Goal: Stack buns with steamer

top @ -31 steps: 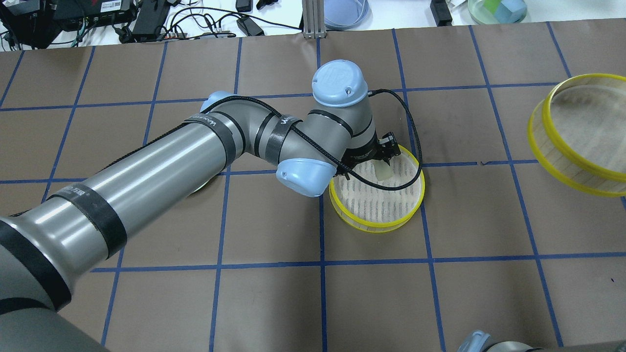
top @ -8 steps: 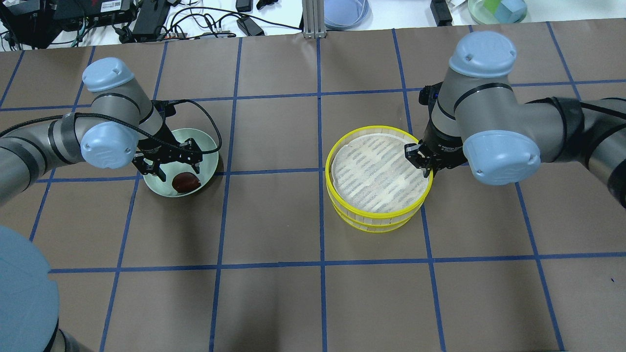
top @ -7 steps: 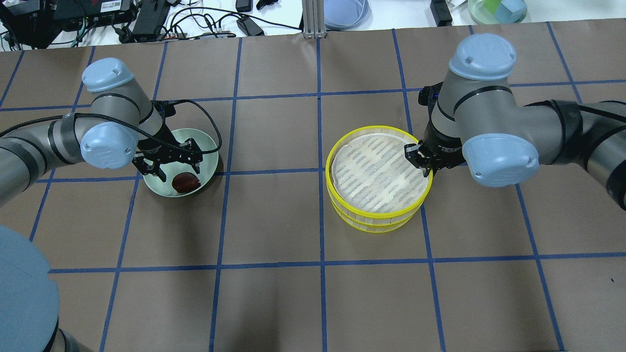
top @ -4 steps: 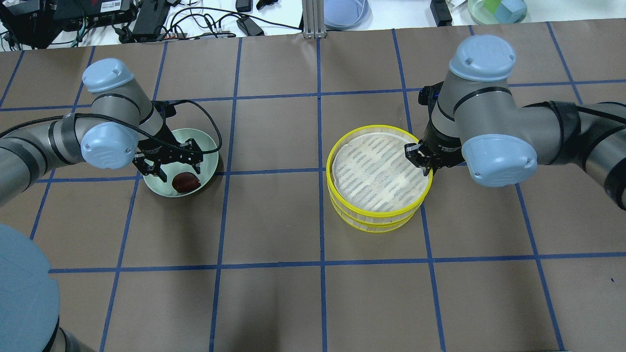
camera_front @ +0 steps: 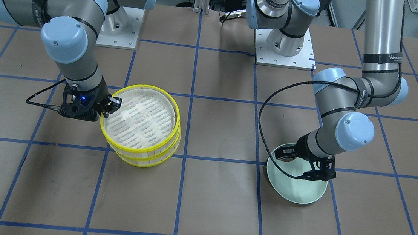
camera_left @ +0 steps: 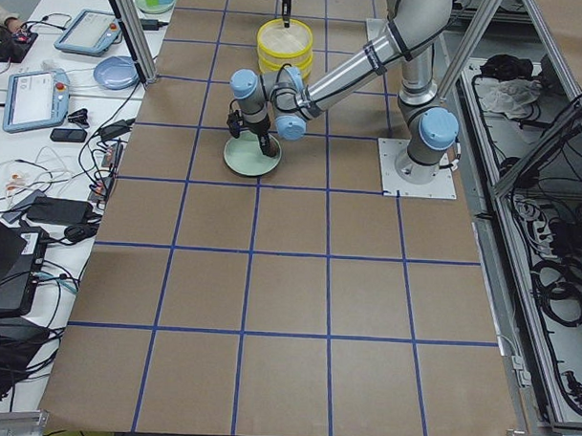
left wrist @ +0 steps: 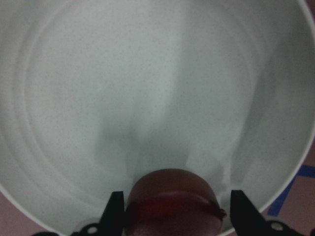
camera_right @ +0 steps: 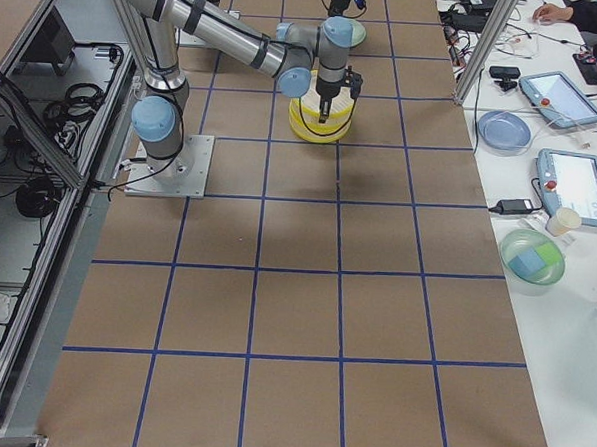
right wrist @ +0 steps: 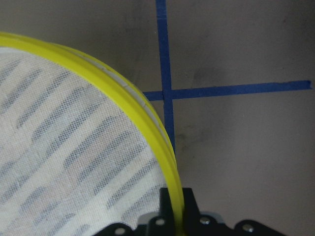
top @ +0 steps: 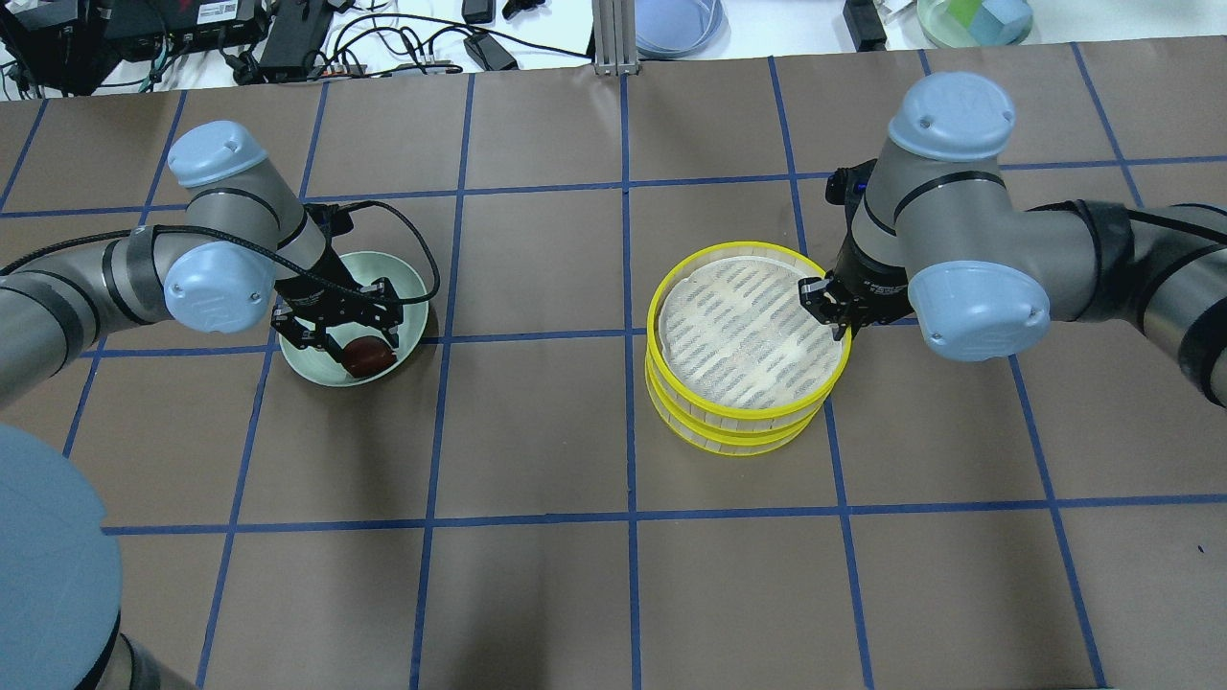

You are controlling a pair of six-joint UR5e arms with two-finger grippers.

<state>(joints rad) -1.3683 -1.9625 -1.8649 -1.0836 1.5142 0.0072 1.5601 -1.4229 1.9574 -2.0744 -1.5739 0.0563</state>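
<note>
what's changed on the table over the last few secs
The left arm swung from the lower tray to the green plate; the left pincer dropped astride the brown bun, jaws open. The right pincer carried the upper tray from the right edge onto the lower tray, covering the cream bun, and grips its rim. Lower tray, plate and brown bun stayed put.

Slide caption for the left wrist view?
Left gripper, open, straddles the reddish-brown bun lying in the pale green plate.
</note>
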